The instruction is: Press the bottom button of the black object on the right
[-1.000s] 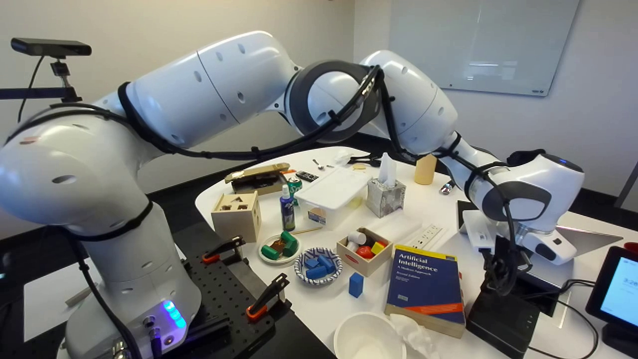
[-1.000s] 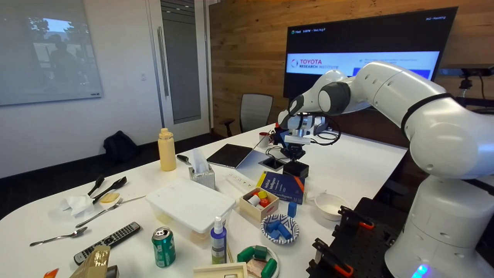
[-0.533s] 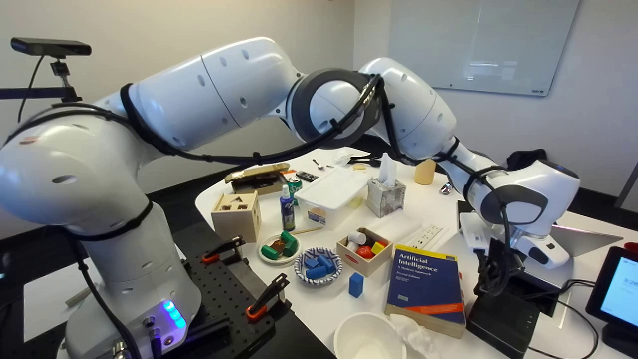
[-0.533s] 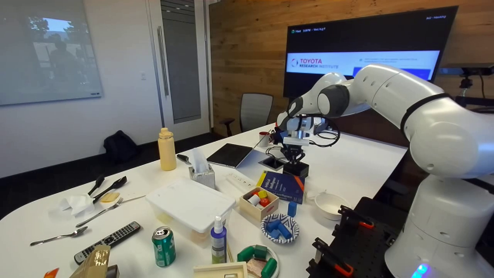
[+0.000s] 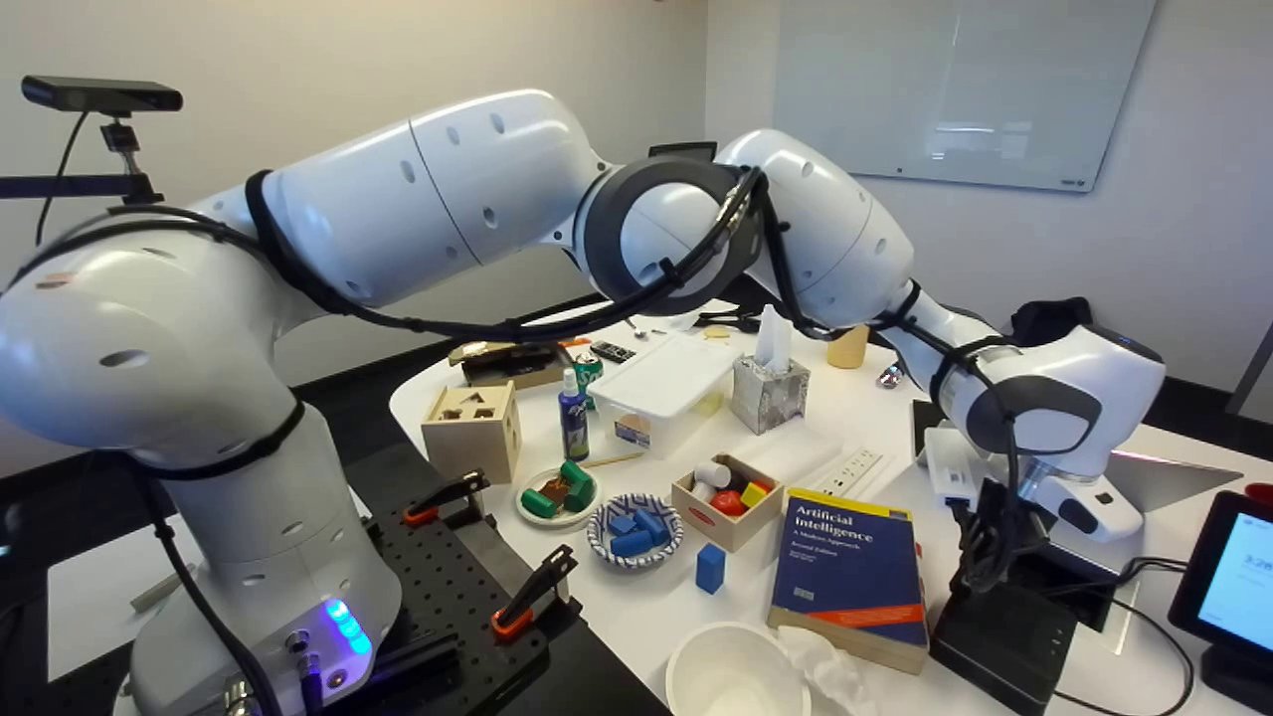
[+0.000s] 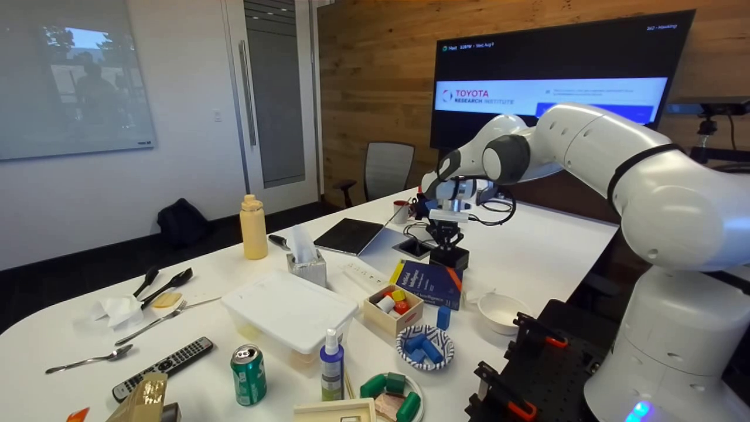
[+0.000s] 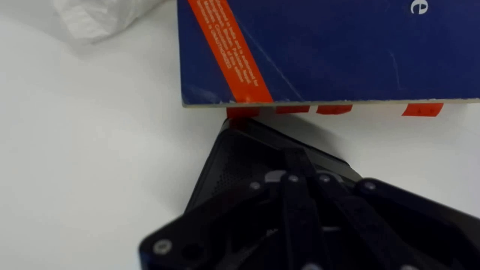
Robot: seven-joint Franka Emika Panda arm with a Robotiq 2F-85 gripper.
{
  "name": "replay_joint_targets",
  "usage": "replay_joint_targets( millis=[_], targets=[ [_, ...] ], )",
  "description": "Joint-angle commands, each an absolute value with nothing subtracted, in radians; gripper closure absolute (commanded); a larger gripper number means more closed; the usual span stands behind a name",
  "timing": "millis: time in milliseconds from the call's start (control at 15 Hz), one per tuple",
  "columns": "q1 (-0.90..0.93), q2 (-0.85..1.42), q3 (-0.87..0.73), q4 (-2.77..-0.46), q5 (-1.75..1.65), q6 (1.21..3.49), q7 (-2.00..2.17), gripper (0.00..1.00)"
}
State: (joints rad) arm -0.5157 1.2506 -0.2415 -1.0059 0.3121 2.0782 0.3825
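Note:
The black object (image 5: 1004, 641) is a boxy device on the table, right of the blue book in an exterior view. It also shows in an exterior view (image 6: 449, 258) below my gripper (image 6: 447, 245). Small pale marks line its top's right edge; I cannot tell which is the bottom button. In the wrist view the black object (image 7: 234, 159) shows its near corner and a dotted patch; my gripper hides much of the rest. My gripper (image 7: 300, 161) is shut and empty, fingertips down at the object's top edge. I cannot tell if they touch it.
The blue book (image 5: 850, 567) lies close beside the black object. A white bowl (image 5: 738, 676) and crumpled tissue (image 5: 830, 666) stand in front. A tablet (image 5: 1233, 577) with cables stands to the right, and a grey laptop (image 5: 1174, 477) lies behind. A power strip (image 5: 853, 472) is behind the book.
The arm has come down, and my shut gripper has lowered onto or just above the top of the black object. It has also shifted slightly sideways. The black object has not moved.

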Motion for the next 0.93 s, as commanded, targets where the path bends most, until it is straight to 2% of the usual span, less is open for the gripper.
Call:
replay_joint_targets(
  millis=[0,867],
  targets=[
    [-0.533,1.289,-0.235,-0.925,0.289,2.008,0.429,1.0],
    [-0.546,1.309,-0.242,-0.862,0.317,1.949,0.462,1.0]
  ],
)
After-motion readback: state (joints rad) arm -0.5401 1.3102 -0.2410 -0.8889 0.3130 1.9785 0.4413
